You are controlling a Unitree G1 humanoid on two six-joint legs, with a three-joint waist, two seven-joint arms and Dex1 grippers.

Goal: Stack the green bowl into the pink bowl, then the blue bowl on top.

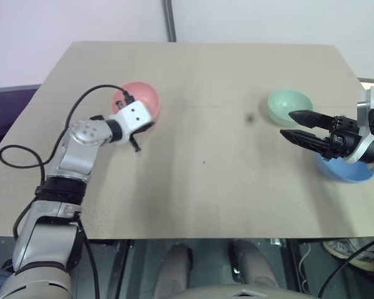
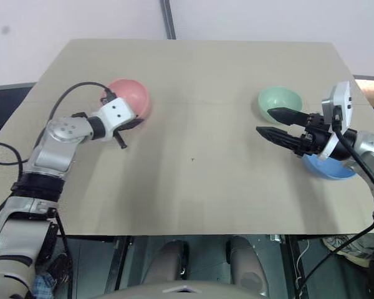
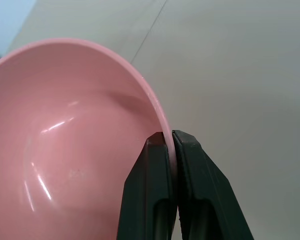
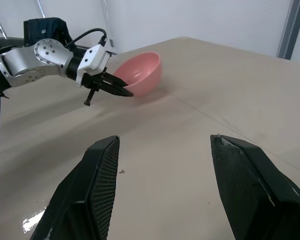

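The left gripper (image 3: 169,137) has its jaws clamped on the rim of the pink bowl (image 1: 140,98), one finger inside and one outside. The bowl sits at the counter's (image 1: 199,187) left side; from the head views the gripper's white wrist covers its near edge, and from the right wrist view it looks tilted, though whether it is lifted off the counter is hard to tell. The right gripper (image 1: 291,124) hovers with jaws wide and nothing between them, just beside the green bowl (image 1: 287,103). The blue bowl (image 2: 327,167) lies near it, mostly hidden under that gripper.
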